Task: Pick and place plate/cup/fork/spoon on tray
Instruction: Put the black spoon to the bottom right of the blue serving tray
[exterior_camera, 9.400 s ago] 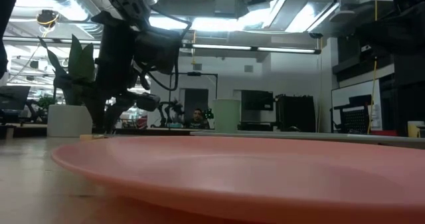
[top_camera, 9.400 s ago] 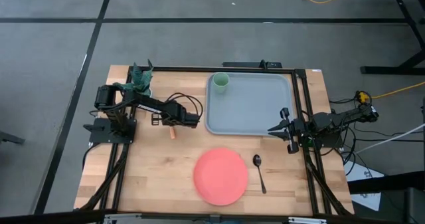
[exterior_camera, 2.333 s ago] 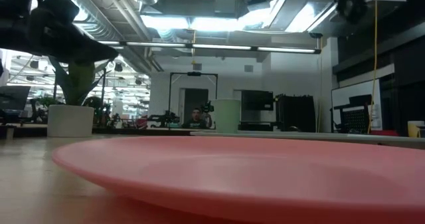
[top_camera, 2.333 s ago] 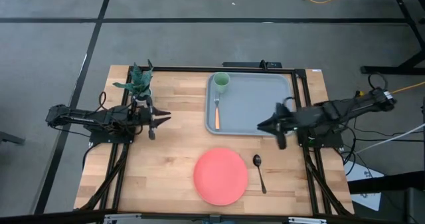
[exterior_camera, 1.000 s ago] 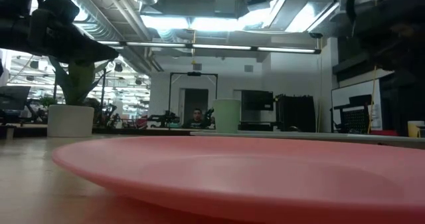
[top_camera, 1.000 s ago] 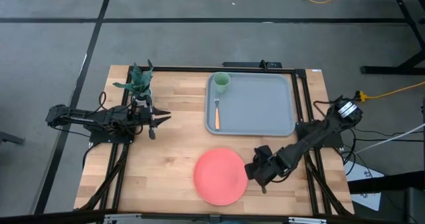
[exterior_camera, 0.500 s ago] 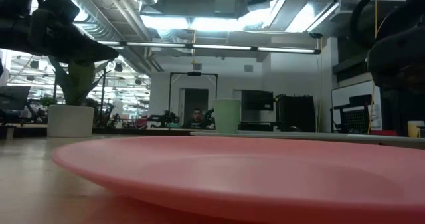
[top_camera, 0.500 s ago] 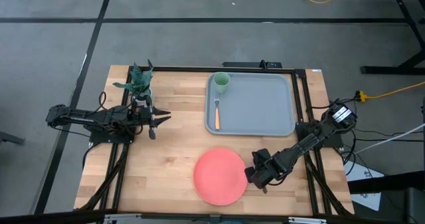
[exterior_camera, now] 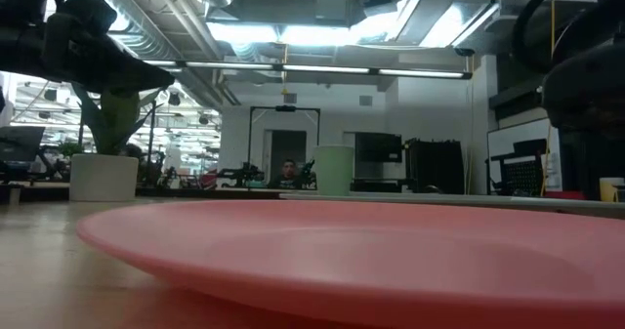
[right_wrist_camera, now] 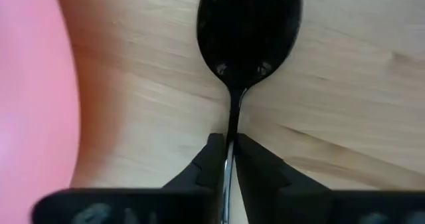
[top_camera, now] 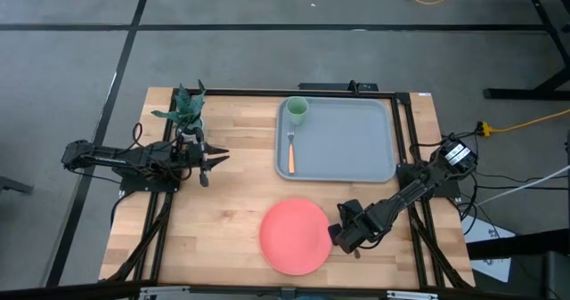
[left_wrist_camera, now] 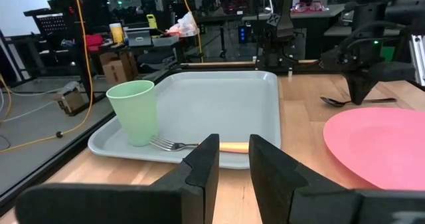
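The dark spoon [right_wrist_camera: 249,28] lies on the wood just right of the coral-pink plate [top_camera: 296,236], which lies flat near the table's front. My right gripper [top_camera: 343,238] is down over the spoon and shut on its handle. The grey-blue tray [top_camera: 356,140] at the back holds the light green cup [top_camera: 297,109], upright in its far left corner, and the orange-handled fork [top_camera: 290,151] along its left side. My left gripper [top_camera: 214,156] waits part open and empty at the left, beside the plant figure. My right gripper pinches the spoon's thin handle [right_wrist_camera: 230,139] between its two fingertips, just behind the oval bowl. The fingers come from above, pointing down, and lie across the handle. The bowl rests on the wood.
A dark green plant figure [top_camera: 185,109] stands at the far left. A black frame runs round the table top. The plate's rim [right_wrist_camera: 40,84] lies close beside the spoon. Bare wood lies between the plate and the left arm.
My right gripper has gone toward the table's near edge and down onto the spoon beside the plate, then kept still. The plate, cup and tray have not moved.
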